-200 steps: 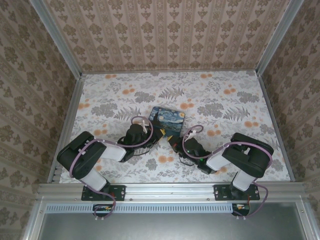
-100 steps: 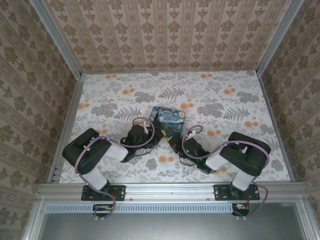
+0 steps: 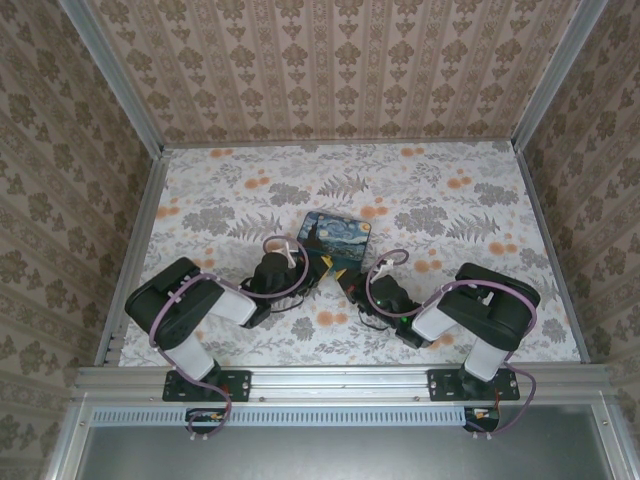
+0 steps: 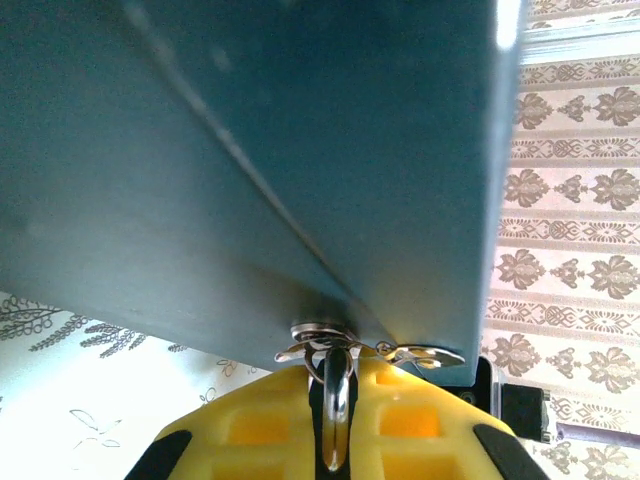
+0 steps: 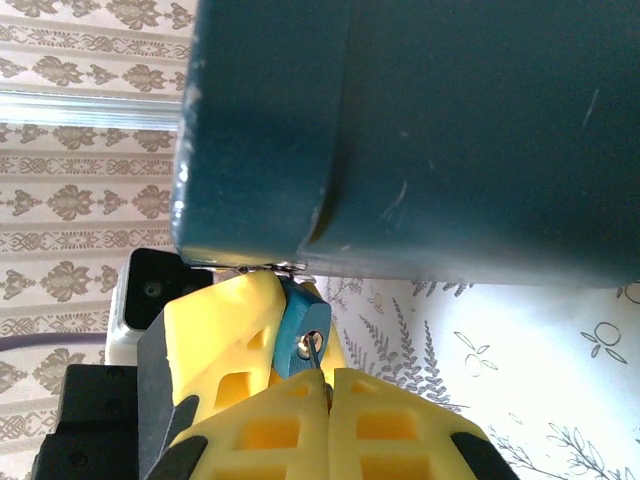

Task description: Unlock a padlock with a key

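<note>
- Moved since a second ago: left elbow [image 3: 165, 302], slightly rightward.
- Left gripper [image 4: 337, 400]: clamped on padlock [image 5: 300, 330], at middle of box's near side.
- Right gripper [image 5: 327, 385]: pinching key [image 5: 316, 348], tip at padlock's face.

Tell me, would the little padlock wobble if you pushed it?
Probably, yes: the padlock hangs from the box by a thin shackle, so it would likely swing. The shackle looks like shiny metal, so stiff, not floppy. Being tiny and smooth, it may slip from the left fingers.
</note>
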You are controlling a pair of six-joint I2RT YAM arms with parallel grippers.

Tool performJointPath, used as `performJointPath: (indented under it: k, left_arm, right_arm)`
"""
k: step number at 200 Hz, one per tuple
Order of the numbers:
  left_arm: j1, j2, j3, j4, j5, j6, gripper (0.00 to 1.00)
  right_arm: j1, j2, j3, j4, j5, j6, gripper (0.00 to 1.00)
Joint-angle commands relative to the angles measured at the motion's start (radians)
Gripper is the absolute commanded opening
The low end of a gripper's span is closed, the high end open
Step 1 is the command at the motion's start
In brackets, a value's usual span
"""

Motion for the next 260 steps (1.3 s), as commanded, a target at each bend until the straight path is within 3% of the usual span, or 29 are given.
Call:
performJointPath:
  k: [1,66,113,185,211,260]
  left_arm:
    - [-0.054,-0.007,-0.011,0.075,0.053,-0.039,0.0]
    - [-0.117,0.06,-0.008,0.236,0.008,-0.121,0.0]
    - [-0.145,0.077,0.006,0.237,0.006,-0.121,0.0]
    - [-0.174,0.074,0.037,0.237,-0.005,-0.134,0.0]
    - [-0.192,0.083,0.051,0.238,-0.002,-0.141,0.0]
    - [-0.197,0.074,0.036,0.239,-0.018,-0.134,0.0]
  right_arm:
    - [-0.002,-0.003,0.016,0.134,-0.005,-0.024,0.0]
    - [-0.056,-0.095,-0.006,0.135,-0.056,-0.054,0.0]
    - [-0.131,-0.111,0.002,0.12,-0.18,-0.057,0.0]
    - [-0.176,-0.045,0.055,0.131,-0.31,-0.125,0.0]
    - [-0.192,-0.016,0.114,0.129,-0.411,-0.169,0.0]
    - [-0.257,-0.021,0.069,0.127,-0.43,-0.174,0.0]
